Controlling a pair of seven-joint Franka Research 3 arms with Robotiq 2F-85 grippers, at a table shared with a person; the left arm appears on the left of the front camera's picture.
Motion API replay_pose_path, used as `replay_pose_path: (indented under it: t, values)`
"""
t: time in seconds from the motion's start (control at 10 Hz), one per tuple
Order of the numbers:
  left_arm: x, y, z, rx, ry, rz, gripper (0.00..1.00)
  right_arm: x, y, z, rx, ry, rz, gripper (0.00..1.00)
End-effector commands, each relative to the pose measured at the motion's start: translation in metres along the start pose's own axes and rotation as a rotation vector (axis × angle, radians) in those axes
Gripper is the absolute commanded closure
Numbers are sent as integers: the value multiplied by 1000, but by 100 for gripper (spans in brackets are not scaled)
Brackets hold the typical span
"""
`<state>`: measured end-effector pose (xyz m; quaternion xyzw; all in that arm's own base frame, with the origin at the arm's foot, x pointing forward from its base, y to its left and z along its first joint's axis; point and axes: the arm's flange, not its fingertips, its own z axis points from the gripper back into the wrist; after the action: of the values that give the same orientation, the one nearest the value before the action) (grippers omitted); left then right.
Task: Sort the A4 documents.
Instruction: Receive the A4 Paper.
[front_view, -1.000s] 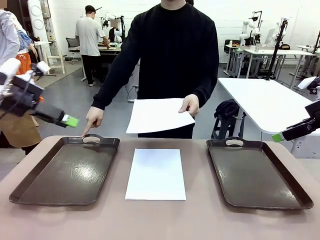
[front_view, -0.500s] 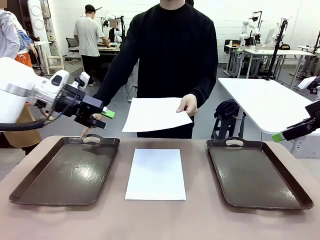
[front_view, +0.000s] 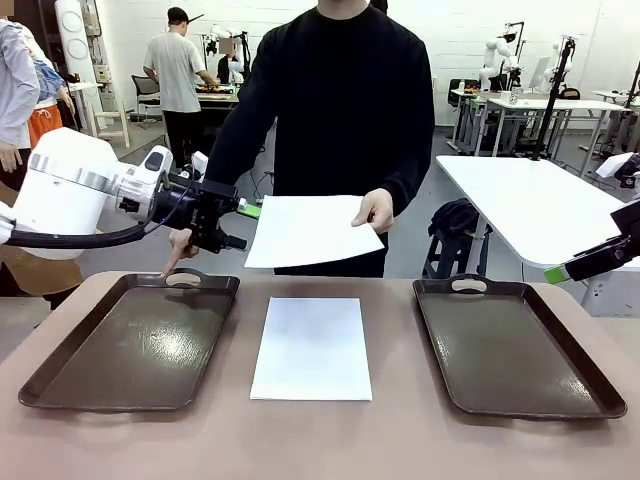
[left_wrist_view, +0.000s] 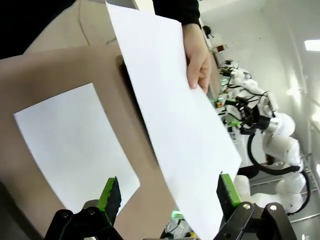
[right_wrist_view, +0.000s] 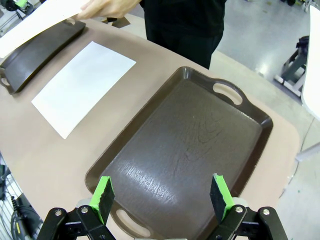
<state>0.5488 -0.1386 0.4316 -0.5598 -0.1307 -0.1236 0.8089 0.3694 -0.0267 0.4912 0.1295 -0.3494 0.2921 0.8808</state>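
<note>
A thin, blank white sheet (front_view: 311, 348) lies flat between two glossy brown trays (front_view: 130, 345). A second sheet (front_view: 312, 230) hangs in a person's hand (front_view: 379, 210) at the far side. The left gripper (front_view: 242, 226), beside it, and the right gripper (right_wrist_view: 162, 192) gape empty.

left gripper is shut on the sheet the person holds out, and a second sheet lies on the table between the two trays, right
Not quite: the left gripper is open, its jaws spread at the held sheet and not clamped on it, as the left wrist view shows. The rest is right.
</note>
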Motion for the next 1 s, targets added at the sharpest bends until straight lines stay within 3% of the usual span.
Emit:
replay_pose_path:
  t: [0.0,0.2,0.7,0.8,0.9]
  values:
    - [6,9,-13,-76,-6,53,0,0,0,0,7,-4,-3,0]
    - [7,19,-31,-170,2,104,0,0,0,0,7,-4,-3,0]
    - [8,23,-48,-205,-2,163,0,0,0,0,7,-4,-3,0]
    - [6,26,-50,-179,-15,184,5,0,0,0,7,-4,-3,0]
    - [3,28,-50,-187,-31,194,20,0,0,0,7,-4,-3,0]
